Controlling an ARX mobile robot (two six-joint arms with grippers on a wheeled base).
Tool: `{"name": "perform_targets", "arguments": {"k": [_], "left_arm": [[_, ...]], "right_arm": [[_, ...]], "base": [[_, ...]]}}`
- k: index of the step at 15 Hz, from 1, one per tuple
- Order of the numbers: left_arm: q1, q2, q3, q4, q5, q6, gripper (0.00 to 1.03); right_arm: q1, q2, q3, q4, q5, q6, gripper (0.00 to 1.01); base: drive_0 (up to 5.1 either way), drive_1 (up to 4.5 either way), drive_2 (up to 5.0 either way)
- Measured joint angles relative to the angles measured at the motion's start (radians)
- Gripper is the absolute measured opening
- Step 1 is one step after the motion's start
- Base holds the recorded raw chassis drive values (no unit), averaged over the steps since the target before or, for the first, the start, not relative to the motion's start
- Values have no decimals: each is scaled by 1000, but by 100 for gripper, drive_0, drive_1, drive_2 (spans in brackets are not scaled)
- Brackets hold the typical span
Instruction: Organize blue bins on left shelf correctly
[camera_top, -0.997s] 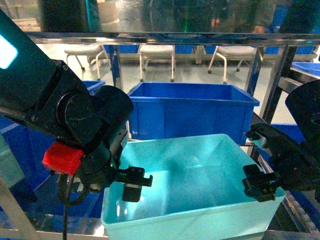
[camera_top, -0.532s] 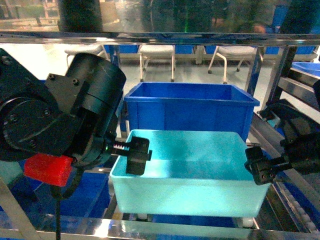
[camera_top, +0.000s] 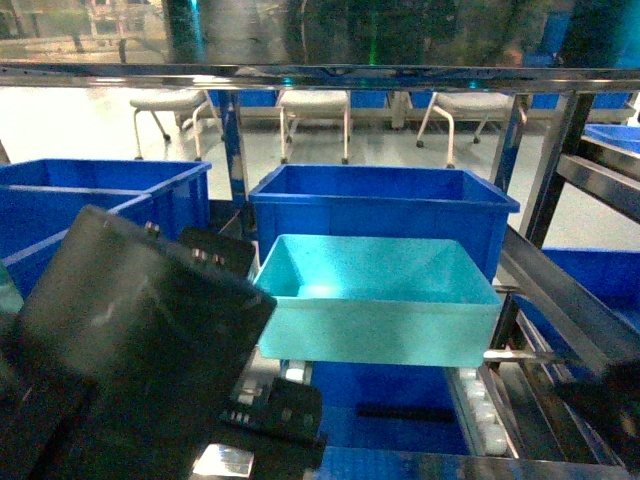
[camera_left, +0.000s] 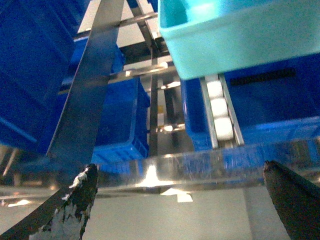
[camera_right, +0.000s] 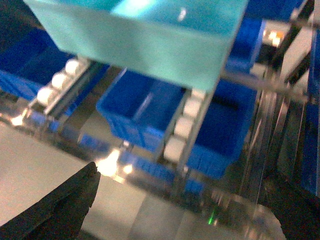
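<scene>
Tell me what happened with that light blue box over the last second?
Both grippers let go of the turquoise bin and drew back toward the camera, left gripper and right gripper now open below the rack. The bin slid deeper along the white rollers, up to the dark blue crate, which stayed put.

The left arm (camera_top: 140, 340) is a matte black housing with flat faces and rounded edges. Small screws line its upper edge, and a black bracket with pale markings sits at its lower end. The left hand (camera_left: 182, 200) has two dark, tapered fingers (camera_left: 82, 195); one fingertip shows scuffed whitish wear. The right hand (camera_right: 175, 205) has dark, blurred fingers.
</scene>
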Motion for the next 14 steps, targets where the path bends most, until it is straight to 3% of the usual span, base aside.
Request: {"name": "perform_targets", "arguments": {"k": [1,2,4,5,6,7,8,9,10,11,12,14], "left_arm": [[-23,-25,-22,-37,-17,-31,98],[-59,-47,-35,-125,-24,-83,98],[-67,-19,-14,-277,53,-187,98],[-67,-8,-14,-292,60,-212,98],[-67,-9,-13,-286,60,-231,92],[-63,74,-100,98,-24,-160,88],[-29,182,-204,394,-53,-54,77],[29,208,-367,587,-20,45,66],[99,124,-504,779,4,115,53],[142,13,-513,924,50,143,42],[179,-109,-533,970,117,165,29],[280,-273,-590,935,192,182,4]], "right_arm": [[-40,-31,-31,-61,-14,-13,98],[-107,-63,-56,-178,-20,-48,98],[-179,-75,-37,-431,-34,-134,98],[-180,-75,-37,-505,-37,-157,98],[-177,-75,-37,-508,-44,-177,98],[-173,-70,-38,-465,-40,-179,98],[-134,76,-154,2,90,-101,86],[-118,224,-276,269,185,-13,75],[-105,260,-448,475,243,58,62],[-83,140,-510,657,249,87,51],[-72,2,-481,805,257,103,38],[-55,-151,-525,786,291,123,14]], "base": [[0,0,0],[0,0,0],[0,0,0],[0,0,0],[0,0,0],[0,0,0],[0,0,0],[33,33,33],[33,33,33],[33,33,33],[33,33,33],[33,33,33]]}}
